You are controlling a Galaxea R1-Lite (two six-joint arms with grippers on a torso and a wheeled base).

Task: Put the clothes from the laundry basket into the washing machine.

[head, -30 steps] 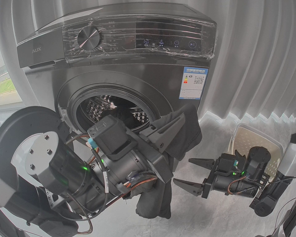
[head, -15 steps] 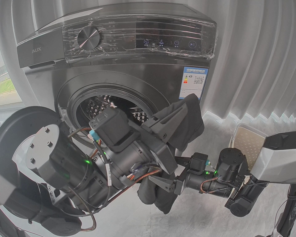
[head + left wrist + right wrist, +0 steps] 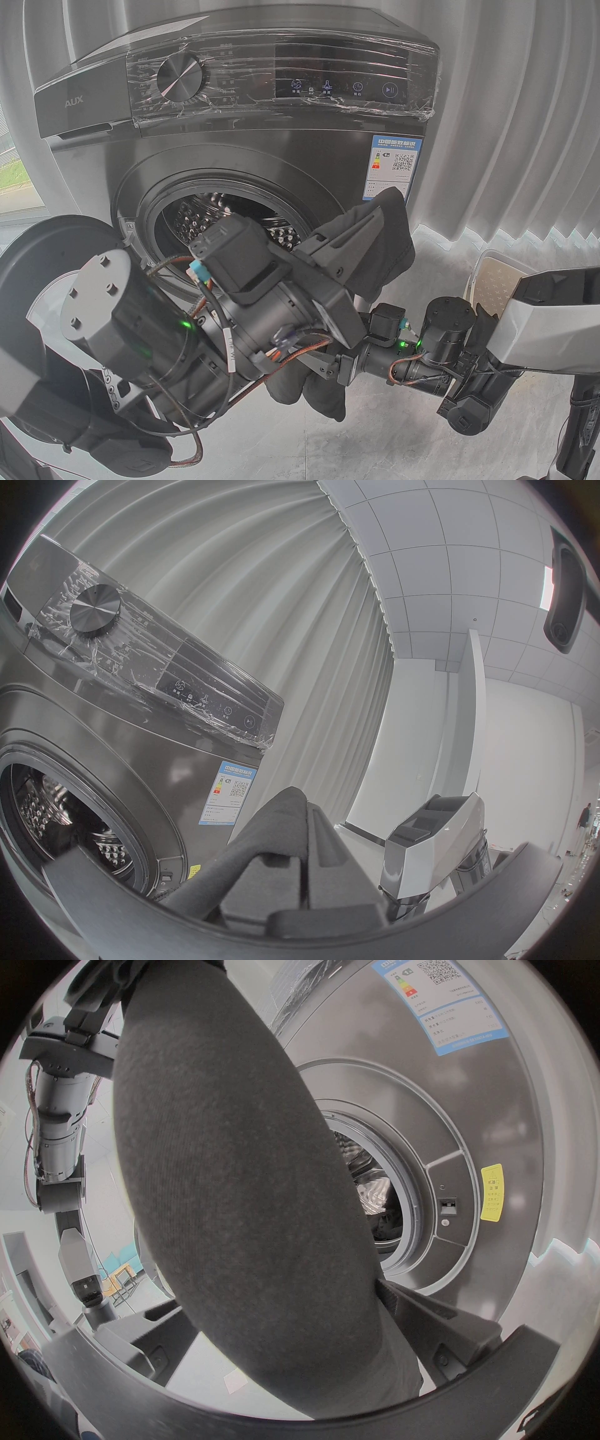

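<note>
- The dark grey steel front-loading washing machine (image 3: 250,156) stands before a white pleated curtain (image 3: 512,125). Its round door (image 3: 37,262) is swung open to the robot's left.
- Its perforated metal drum (image 3: 206,219) has dark cloth inside. The lower part is hidden behind the left arm.
- The dark grey cloth garment (image 3: 387,244) hangs in the air in front of the machine, at the right edge of the opening and outside the drum. Its loose end dangles toward the grey tiled floor (image 3: 387,437).
- The cream perforated plastic laundry basket (image 3: 494,281) sits on the floor to the right. Its visible wall is bare, and the right arm covers the rest.
- The left gripper (image 3: 306,811) has its 2 fingers pressed together, pinching the garment's top.
- The right gripper (image 3: 269,1304) is lower, with its fingers (image 3: 437,1329) spread on either side of the hanging cloth.
</note>
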